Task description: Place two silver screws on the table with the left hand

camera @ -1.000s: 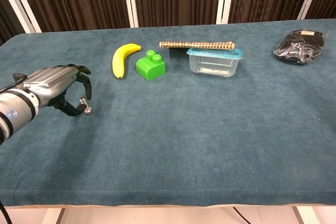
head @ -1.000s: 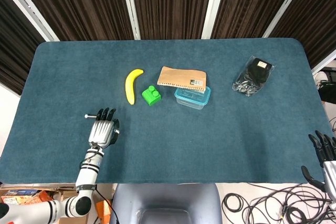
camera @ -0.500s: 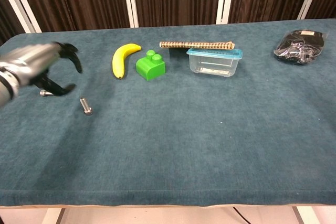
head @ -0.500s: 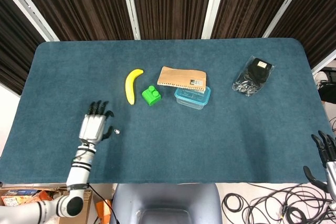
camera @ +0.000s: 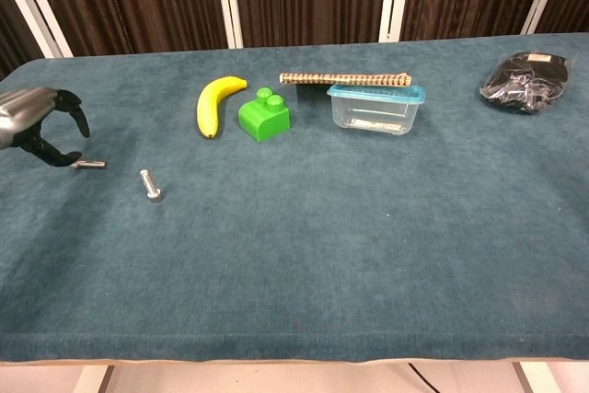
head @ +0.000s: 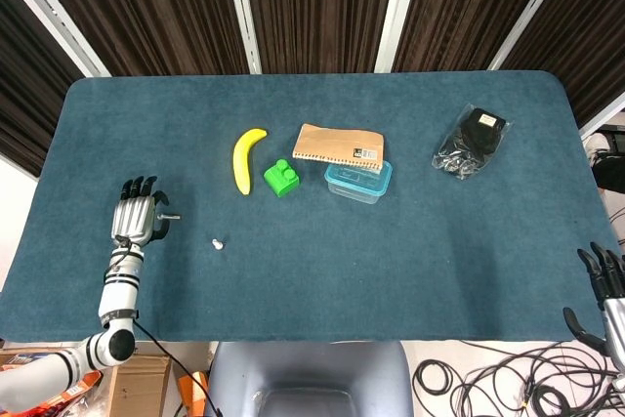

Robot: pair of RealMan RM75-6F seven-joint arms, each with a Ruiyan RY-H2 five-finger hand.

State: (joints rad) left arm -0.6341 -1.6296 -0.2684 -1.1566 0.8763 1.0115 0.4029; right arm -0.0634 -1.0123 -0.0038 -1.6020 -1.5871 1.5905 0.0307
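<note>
Two silver screws are on the teal table. One screw (head: 219, 242) (camera: 150, 185) stands upright alone to the right of my left hand. The other screw (head: 169, 218) (camera: 90, 164) lies just beside the thumb of my left hand (head: 137, 210) (camera: 37, 121), which hovers at the table's left side with its fingers apart and gently curved, holding nothing. Whether the thumb still touches that screw cannot be told. My right hand (head: 605, 285) shows only at the lower right corner of the head view, off the table, fingers spread and empty.
At the table's middle back sit a yellow banana (head: 246, 158), a green block (head: 281, 178), a brown notebook (head: 339, 145) and a clear plastic box (head: 358, 181). A black bag of parts (head: 470, 140) lies at the far right. Cables cover the floor at lower right.
My left hand has drawn back to the left, away from one of the screws, which both stay on the table. The right hand has barely moved.
</note>
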